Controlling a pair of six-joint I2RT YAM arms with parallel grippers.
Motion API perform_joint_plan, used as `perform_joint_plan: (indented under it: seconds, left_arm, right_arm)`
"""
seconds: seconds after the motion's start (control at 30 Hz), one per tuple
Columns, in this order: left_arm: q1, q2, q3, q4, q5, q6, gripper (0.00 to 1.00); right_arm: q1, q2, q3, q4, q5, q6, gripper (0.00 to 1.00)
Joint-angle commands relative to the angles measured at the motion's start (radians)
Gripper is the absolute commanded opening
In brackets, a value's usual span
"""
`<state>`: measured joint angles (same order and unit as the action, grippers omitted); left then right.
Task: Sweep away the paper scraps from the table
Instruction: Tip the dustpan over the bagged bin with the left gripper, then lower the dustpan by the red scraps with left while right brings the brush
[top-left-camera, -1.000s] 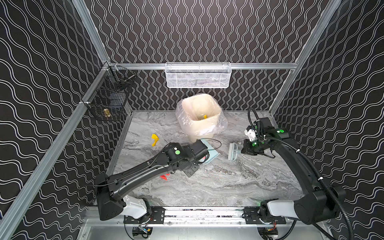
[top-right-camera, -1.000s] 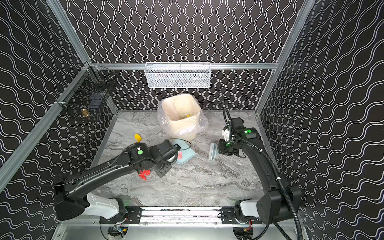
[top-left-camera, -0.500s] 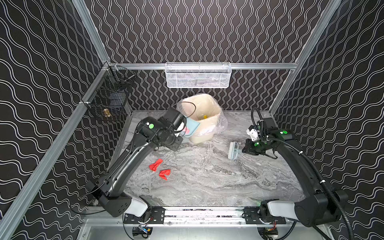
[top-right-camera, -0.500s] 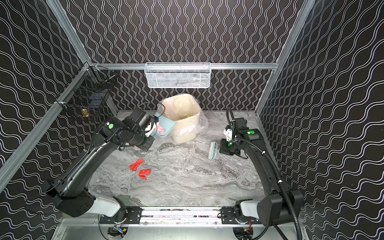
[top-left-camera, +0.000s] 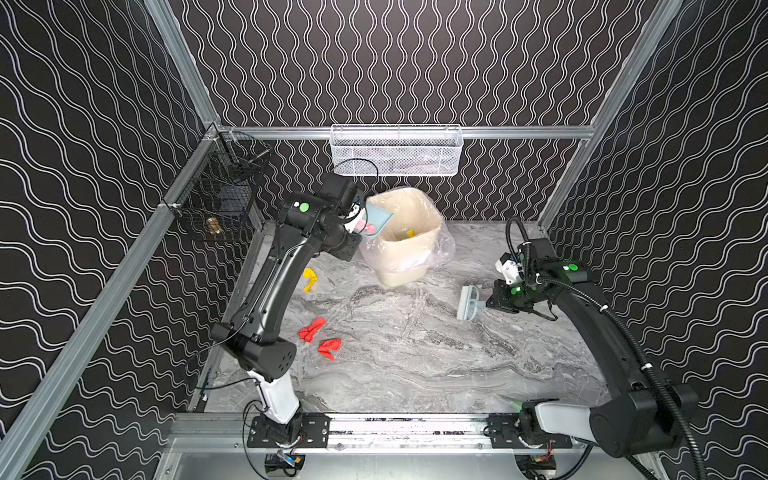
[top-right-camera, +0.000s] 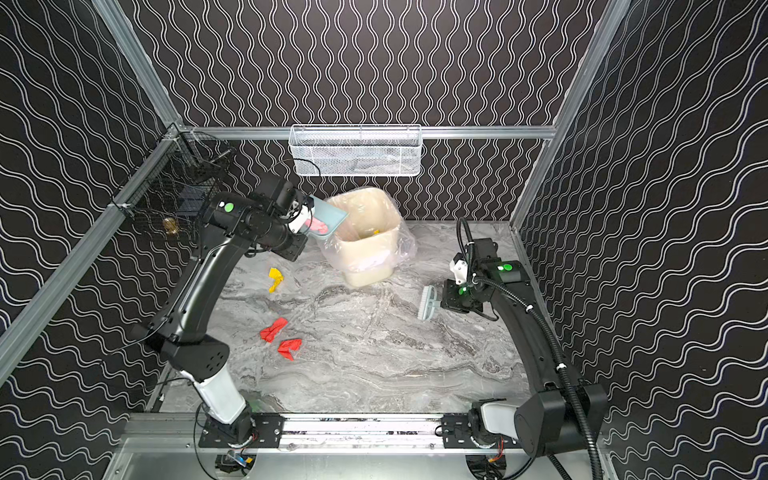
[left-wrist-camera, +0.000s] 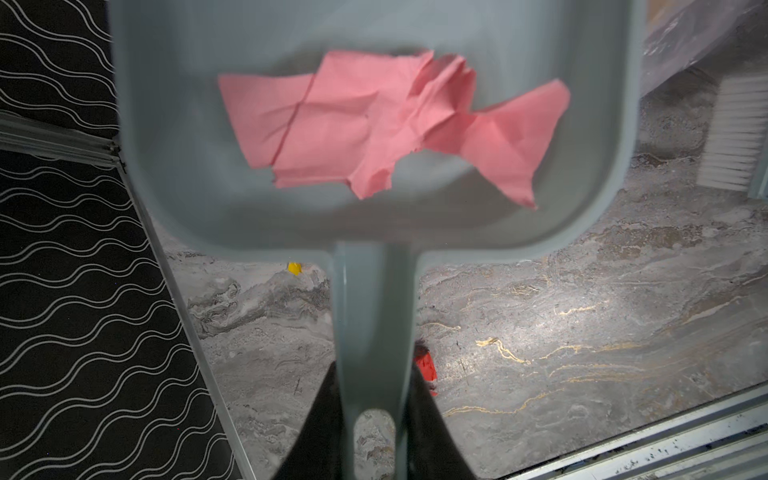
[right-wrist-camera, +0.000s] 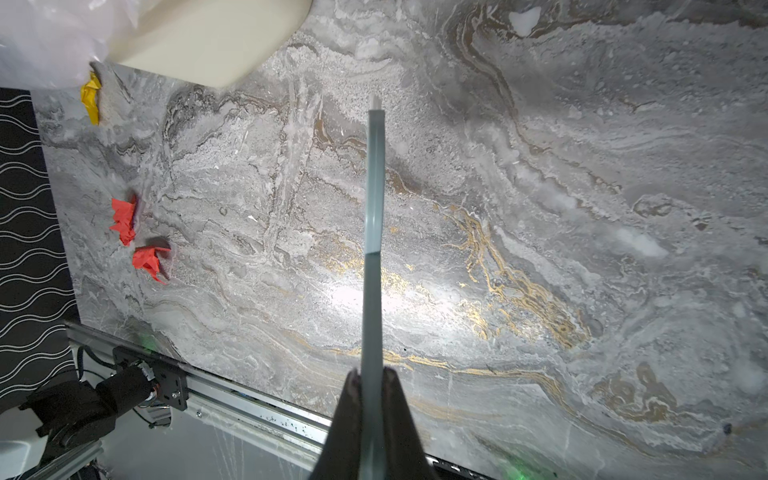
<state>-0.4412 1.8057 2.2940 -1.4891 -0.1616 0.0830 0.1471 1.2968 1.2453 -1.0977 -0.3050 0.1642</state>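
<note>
Right now it's the dump step. L jaws clamp the handle of the dustpan (left-wrist-camera: 187, 124), w/ one pink scrap (left-wrist-camera: 386, 124) lying in the pan. In both top views the pan's lip pokes just over the rim of the bin (top-left-camera: 399, 257).

To do it well, imo: get the lip further over the bin's mouth first, then tip lip-down steadily. Paper's light & may cling, so a small shake probably helps. Stay clear of the bin's loose plastic liner (top-left-camera: 442, 249), since a snag could drag the bin.

R jaws are closed on the handle of the brush (top-left-camera: 467, 303), on the bin's other side; no need to move it.

On the desk (top-left-camera: 415, 353), to be swept: yellow scrap (top-left-camera: 309, 279) near the bin, two red scraps (top-left-camera: 311, 329) farther from it, toward the front rail (top-left-camera: 415, 424). One yellow bit (top-left-camera: 409, 234) is in the bin already.
</note>
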Motion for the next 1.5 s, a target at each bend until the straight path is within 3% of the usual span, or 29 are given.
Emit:
perform_joint_plan:
  seconds: [0.0,0.3,0.67,1.07,1.33,1.47]
  left_arm:
    - [0.002,0.046,0.062,-0.031,-0.060,0.025,0.00]
    - [-0.057,0.136,0.123,-0.037,-0.322,0.089,0.00]
    - [-0.207,0.220,0.197,-0.028,-0.666,0.157,0.00]
    - [-0.328,0.275,0.145,0.107,-1.022,0.437,0.00]
    - [-0.335,0.292,0.128,0.223,-1.120,0.644,0.00]
    - [-0.336,0.285,0.104,0.239,-1.109,0.668,0.00]
  right_arm:
    - [-0.001,-0.019,-0.028,0.015,-0.027,0.013,0.00]
    - [-0.001,-0.060,-0.082,0.002,-0.042,0.036,0.00]
    - [-0.001,-0.108,-0.132,-0.005,-0.072,0.049,0.00]
    - [0.000,-0.161,-0.184,0.004,-0.101,0.049,0.00]
    - [0.000,-0.177,-0.216,0.034,-0.115,0.054,0.00]
    - [0.000,-0.171,-0.217,0.051,-0.120,0.057,0.00]
